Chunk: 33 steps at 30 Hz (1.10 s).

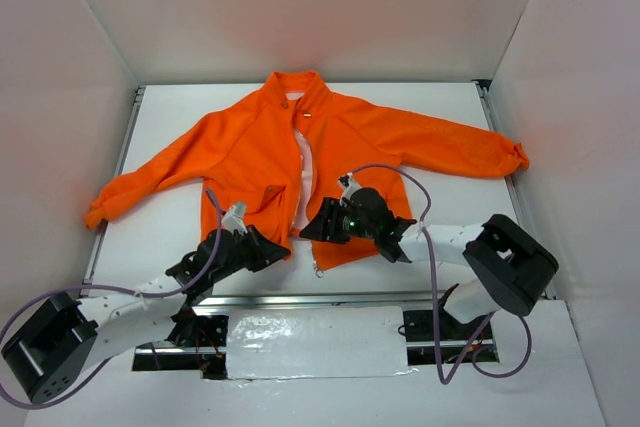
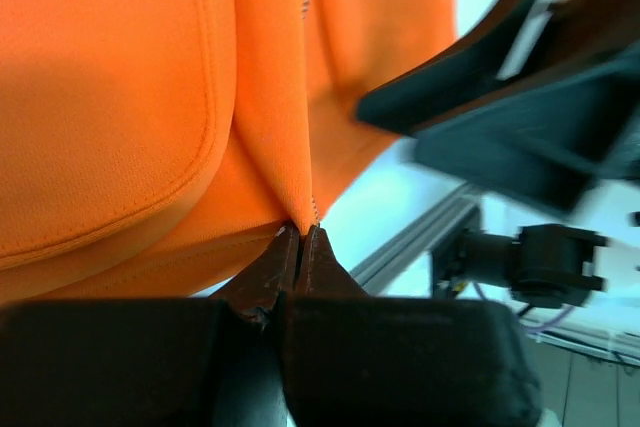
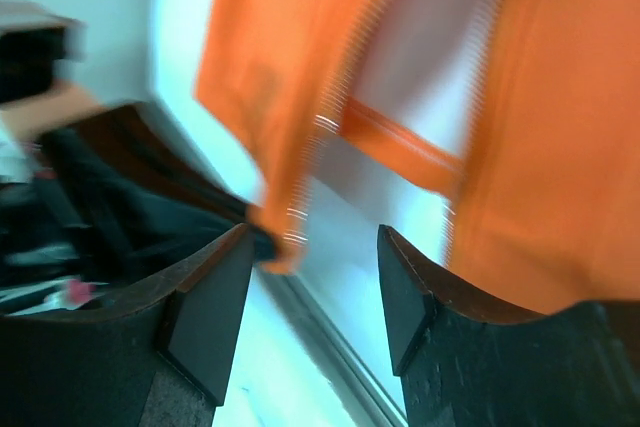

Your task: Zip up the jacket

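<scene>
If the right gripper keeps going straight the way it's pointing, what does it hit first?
Most likely the jacket, at the bottom corner of its zipper edge, which the left gripper is pinching. The view is blurred, so depth is uncertain.

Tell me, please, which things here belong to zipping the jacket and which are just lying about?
Job in hand:
jacket
zipper
left gripper, shut on the hem
right gripper, open

Lying about:
nothing loose; only the table and cables
</scene>
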Available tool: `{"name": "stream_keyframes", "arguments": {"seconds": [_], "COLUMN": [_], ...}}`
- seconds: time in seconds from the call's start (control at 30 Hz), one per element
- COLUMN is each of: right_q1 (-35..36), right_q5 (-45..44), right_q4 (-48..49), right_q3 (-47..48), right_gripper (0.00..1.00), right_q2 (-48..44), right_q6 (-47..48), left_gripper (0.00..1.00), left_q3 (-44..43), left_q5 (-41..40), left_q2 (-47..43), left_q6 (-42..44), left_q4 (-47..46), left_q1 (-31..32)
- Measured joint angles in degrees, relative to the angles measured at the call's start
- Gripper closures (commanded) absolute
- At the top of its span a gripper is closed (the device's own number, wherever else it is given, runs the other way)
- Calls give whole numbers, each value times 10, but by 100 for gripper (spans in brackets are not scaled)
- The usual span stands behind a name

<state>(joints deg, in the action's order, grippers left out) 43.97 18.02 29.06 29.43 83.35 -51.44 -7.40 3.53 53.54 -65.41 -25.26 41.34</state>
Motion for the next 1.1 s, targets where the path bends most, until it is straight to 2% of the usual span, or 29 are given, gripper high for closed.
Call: {"name": "stream_keyframes", "arguments": {"seconds": [0.23,0.47,0.6,0.83,1.1], "right_q1": [49,58,58,58,55], "right_q5": [-113,-157,-98,4,35], "right_q4": [-196,-283,-229,-92,24], "right_q3": [24,24,-12,-48,-58], "right_gripper": [41,44,44,42,45], "right_q2": [-33,-87,-124,-135,-95], "right_q6": [40,60,70,42,-20], "left_gripper": [100,100,100,100,100], "left_q3": [45,50,50,50,50], "left_q5": [13,84,130,158,155], "left_q2": [-50,-22,7,15,-63], "left_q6": [-25,-8,8,23,38], "left_q4": [-86,-213,-268,-277,-235], "left_q1": [0,0,0,0,-1]}}
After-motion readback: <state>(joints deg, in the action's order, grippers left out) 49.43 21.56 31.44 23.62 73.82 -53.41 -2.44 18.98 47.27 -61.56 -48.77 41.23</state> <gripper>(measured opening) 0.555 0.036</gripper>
